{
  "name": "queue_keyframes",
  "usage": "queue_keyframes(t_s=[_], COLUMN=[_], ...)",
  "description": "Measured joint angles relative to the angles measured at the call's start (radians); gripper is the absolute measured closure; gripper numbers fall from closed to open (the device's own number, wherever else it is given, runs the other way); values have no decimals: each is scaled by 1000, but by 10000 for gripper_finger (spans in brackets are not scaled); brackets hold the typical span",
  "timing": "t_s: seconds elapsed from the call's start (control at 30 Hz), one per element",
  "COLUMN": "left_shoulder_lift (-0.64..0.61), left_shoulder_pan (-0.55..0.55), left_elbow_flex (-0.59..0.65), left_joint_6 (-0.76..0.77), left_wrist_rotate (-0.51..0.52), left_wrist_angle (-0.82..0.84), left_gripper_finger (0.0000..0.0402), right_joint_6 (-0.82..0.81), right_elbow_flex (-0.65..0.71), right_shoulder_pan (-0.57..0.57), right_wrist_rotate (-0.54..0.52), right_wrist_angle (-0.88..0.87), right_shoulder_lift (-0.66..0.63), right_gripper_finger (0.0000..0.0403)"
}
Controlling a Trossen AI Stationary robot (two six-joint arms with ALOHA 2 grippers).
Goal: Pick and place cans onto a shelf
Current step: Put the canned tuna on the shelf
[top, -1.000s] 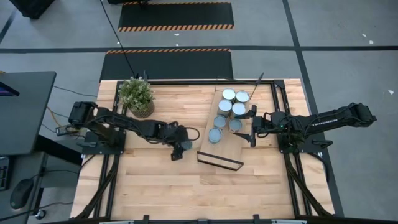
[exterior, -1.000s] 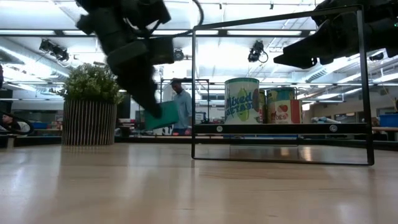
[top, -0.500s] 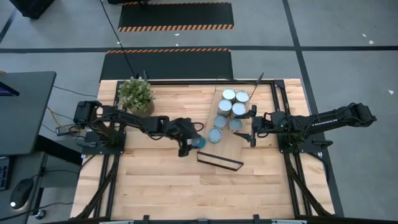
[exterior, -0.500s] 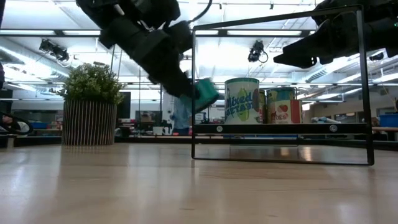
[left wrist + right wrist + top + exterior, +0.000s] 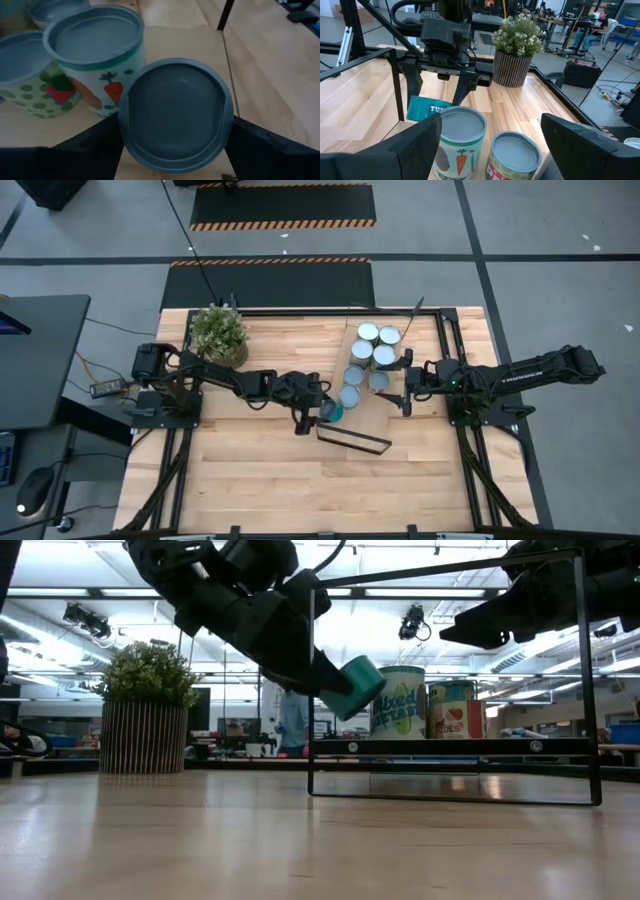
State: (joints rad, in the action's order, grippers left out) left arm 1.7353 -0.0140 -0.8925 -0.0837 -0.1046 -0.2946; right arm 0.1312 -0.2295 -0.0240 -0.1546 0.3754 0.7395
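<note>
My left gripper is shut on a teal can just left of the shelf, a light-wood plank with black rails lying on the table. The low view shows this can in the air beside the shelf's black rail. Several cans with silver-blue tops stand upright on the plank, the nearest a carrot-printed one. My right gripper hangs open at the shelf's right side, above and behind the cans, touching nothing. My left gripper pinches the teal can by its side wall, one finger on each opposite side, and the can's round grey end faces the wrist camera. The fingers slant down from the table's left. The can is tilted and lifted clear of the table.
A potted plant in a ribbed pot stands at the far left of the table. The shelf's near rail lies just beside the held can. Bare tabletop spreads across the near half.
My left gripper has carried the teal can toward the table's right edge, up to the shelf's left side. It has tipped from pointing steeply down to a shallow slant and rolled, so the can now sits higher and tilted.
</note>
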Motion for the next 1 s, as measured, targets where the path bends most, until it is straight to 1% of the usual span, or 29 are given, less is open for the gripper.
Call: queue_keyframes(t_s=[0.27, 0.5, 0.63, 1.0], left_shoulder_lift=[1, 48, 70, 71], left_shoulder_pan=[-5, -18, -22, -23], left_elbow_flex=[0, 0, 1, 0], left_joint_6=[53, 72, 66, 71], left_wrist_rotate=[-56, -56, -45, -35], left_wrist_angle=[-11, -70, -70, -66], left_gripper_finger=[100, 99, 99, 99], right_joint_6=[0, 2, 0, -2], right_elbow_flex=[0, 0, 0, 0], right_shoulder_pan=[-3, -2, -2, -2], right_wrist_rotate=[1, 0, 0, 0], right_wrist_angle=[5, 5, 5, 5], right_shoulder_lift=[0, 0, 0, 0], right_gripper_finger=[54, 54, 54, 54])
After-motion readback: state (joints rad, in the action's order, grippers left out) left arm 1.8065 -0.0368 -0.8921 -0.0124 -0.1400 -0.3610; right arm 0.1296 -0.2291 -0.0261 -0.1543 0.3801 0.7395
